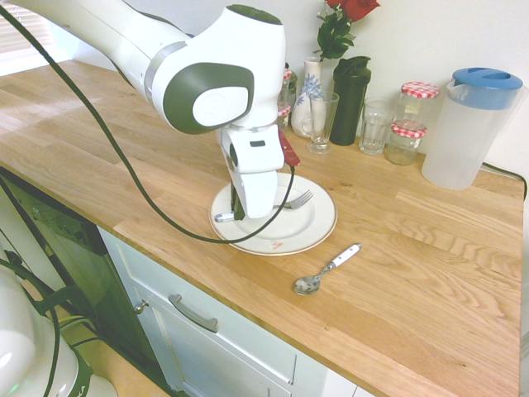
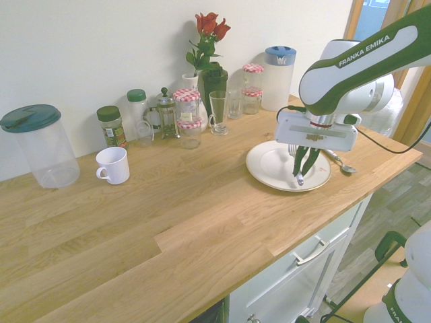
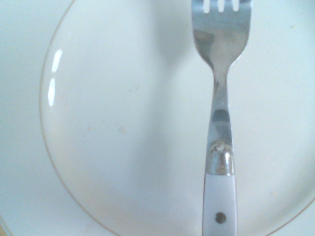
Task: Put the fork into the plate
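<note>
Closest to the wrist camera, the fork (image 3: 220, 123) is stretching up the right half of that frame, its tines running off the top edge and its white handle off the bottom. Behind it, the plate (image 3: 123, 118) is filling most of the frame. In the second exterior view, the gripper (image 2: 300, 172) is pointing down at right of centre, its dark fingers closing together on the fork's handle. The fork is lying over the plate's inner area, its handle end showing below the fingertips; whether it is touching the china I cannot tell. In the first exterior view, the spoon (image 1: 307, 284) is resting on the wooden counter (image 1: 397, 306) just below the plate, bowl towards the lower left. A blue-lidded pitcher (image 1: 463, 132) is standing at upper right, and red roses (image 1: 354, 8) are showing along the top edge.
</note>
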`<state>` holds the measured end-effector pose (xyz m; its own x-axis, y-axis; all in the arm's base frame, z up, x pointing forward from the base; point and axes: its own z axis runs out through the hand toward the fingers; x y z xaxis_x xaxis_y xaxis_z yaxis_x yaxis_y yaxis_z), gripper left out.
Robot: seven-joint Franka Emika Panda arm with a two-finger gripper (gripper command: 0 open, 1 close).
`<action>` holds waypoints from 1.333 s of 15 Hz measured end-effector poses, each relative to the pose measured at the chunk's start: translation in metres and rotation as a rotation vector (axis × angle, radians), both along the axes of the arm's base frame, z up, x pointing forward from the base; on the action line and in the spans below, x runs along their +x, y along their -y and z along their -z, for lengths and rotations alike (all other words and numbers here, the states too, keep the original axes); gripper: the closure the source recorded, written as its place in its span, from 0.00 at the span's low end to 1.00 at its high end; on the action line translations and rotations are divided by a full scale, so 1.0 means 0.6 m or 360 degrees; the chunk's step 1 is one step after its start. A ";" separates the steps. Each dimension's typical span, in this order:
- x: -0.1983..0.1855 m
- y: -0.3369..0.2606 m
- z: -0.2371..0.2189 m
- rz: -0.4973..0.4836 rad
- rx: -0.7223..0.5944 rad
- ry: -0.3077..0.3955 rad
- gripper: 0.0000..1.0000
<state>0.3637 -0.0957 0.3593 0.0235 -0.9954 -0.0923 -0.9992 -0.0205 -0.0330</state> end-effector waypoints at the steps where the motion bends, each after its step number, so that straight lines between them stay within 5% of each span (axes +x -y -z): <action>1: 0.000 0.001 -0.002 0.0028 -0.0014 -0.0020 1.00; 10: 0.033 0.002 0.021 0.0101 -0.0051 -0.0137 1.00; 11: 0.037 0.001 0.024 0.0098 -0.0050 -0.0143 0.00; 20: 0.044 0.003 0.022 0.0099 -0.0047 -0.0140 0.00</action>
